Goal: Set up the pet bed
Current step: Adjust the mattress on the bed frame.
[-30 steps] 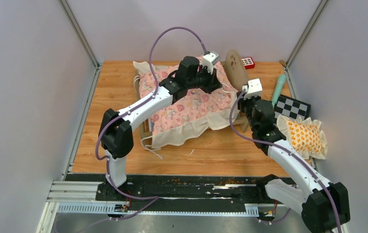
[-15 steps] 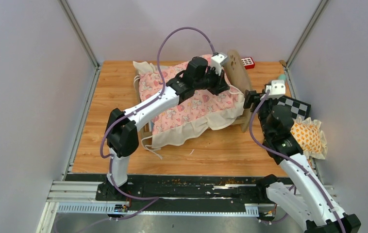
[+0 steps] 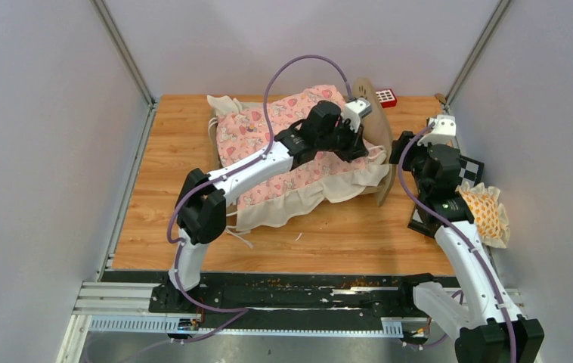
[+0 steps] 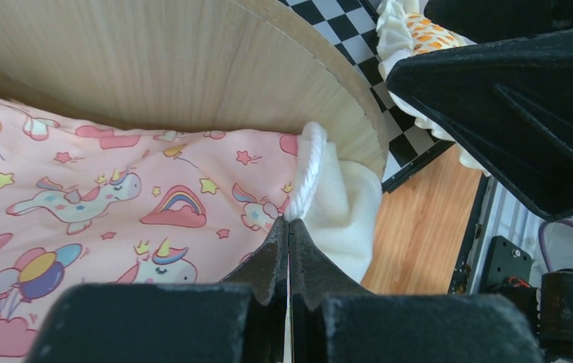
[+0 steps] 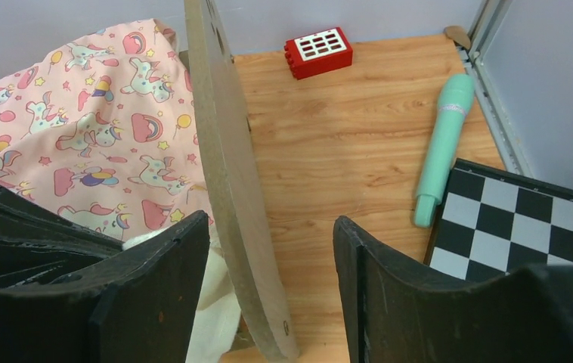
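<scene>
The pet bed (image 3: 370, 106) stands at the back middle of the table, its rounded wooden headboard (image 5: 227, 166) on the right end. A pink unicorn quilt (image 3: 283, 162) lies rumpled over it. My left gripper (image 4: 289, 223) is shut on the quilt's cream ruffle and white cord (image 4: 310, 166), right beside the headboard (image 4: 155, 60). My right gripper (image 5: 272, 242) is open at the headboard's near end. The board's edge stands beyond its fingers, closer to the left finger (image 5: 162, 280). In the top view the right gripper (image 3: 401, 151) sits just right of the bed.
An orange-patterned frilled pillow (image 3: 487, 215) lies at the right edge, partly on a black-and-white checkerboard (image 5: 518, 219). A teal stick-shaped toy (image 5: 442, 147) and a red block (image 5: 318, 51) lie behind the headboard. Grey walls close in the table.
My left gripper has carried the quilt's corner rightward up to the headboard. My right arm moved slightly right and up, and its jaws opened wider near the headboard's edge.
</scene>
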`<state>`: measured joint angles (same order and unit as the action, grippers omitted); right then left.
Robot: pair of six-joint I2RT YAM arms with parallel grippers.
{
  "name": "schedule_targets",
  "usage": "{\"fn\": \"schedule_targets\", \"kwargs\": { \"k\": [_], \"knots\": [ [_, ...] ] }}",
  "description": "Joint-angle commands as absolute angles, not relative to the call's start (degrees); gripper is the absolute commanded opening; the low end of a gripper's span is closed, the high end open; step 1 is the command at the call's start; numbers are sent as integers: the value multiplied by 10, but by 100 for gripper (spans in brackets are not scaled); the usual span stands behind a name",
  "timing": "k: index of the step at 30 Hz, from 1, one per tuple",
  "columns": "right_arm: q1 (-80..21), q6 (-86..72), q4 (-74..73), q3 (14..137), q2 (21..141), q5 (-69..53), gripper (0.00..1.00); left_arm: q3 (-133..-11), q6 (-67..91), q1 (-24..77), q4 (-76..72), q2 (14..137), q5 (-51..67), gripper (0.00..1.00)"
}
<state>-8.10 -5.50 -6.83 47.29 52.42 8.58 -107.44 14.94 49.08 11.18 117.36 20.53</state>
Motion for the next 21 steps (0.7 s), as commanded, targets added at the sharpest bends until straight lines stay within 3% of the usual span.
{"fn": "schedule_targets", "kwargs": {
  "k": [1, 12, 21],
  "knots": [
    [-71, -99, -68, 461, 497, 71, 61, -1088, 159, 499, 105, 1175, 224, 0],
    [-59, -124, -143, 473, 439, 97, 60, -1046, 191, 541, 109, 1129, 249, 0],
    [-58, -127, -182, 485, 396, 98, 60, -973, 288, 569, 7, 1115, 297, 0]
  ]
}}
